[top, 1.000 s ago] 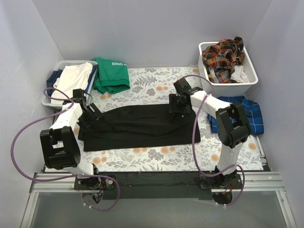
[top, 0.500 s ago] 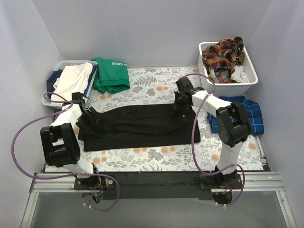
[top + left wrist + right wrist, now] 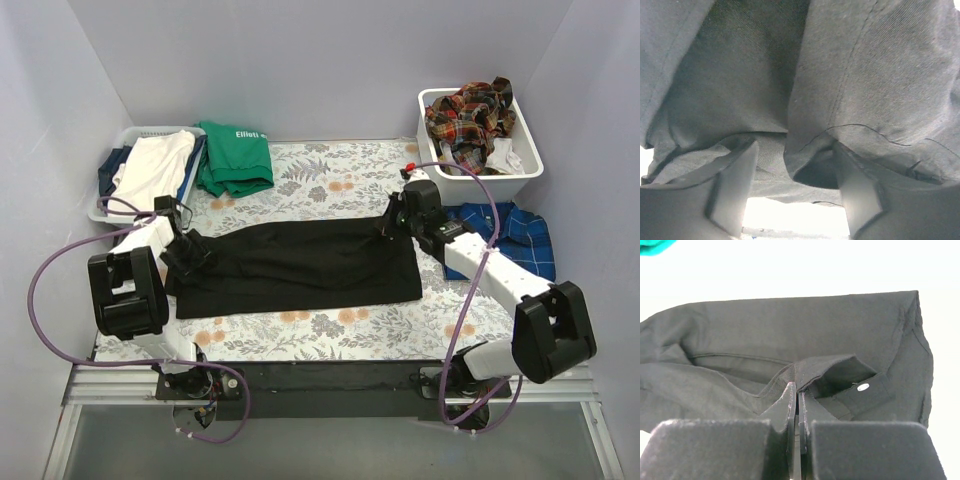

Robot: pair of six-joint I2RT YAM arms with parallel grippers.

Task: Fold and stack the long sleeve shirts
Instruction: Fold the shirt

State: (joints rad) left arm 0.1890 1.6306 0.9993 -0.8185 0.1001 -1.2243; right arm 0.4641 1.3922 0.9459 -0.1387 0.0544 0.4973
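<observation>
At the middle of the floral desk (image 3: 330, 325), the black shirt (image 3: 300, 265) is lying flat in a wide band. The right gripper (image 3: 798, 405) is pinching a fold at the shirt's far right corner, jaws closed tight on the cloth. The left gripper (image 3: 792, 165) is sitting at the shirt's left end, fingers apart, with a fold of black cloth hanging between them. A blue plaid shirt (image 3: 520, 235) is lying at the right edge; red-orange plaid shirts (image 3: 468, 110) are filling the white bin (image 3: 530, 165).

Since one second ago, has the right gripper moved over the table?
Yes. The right gripper has shifted rightward, closer to the white bin, and it is pinching the black shirt at its far right corner.
</observation>
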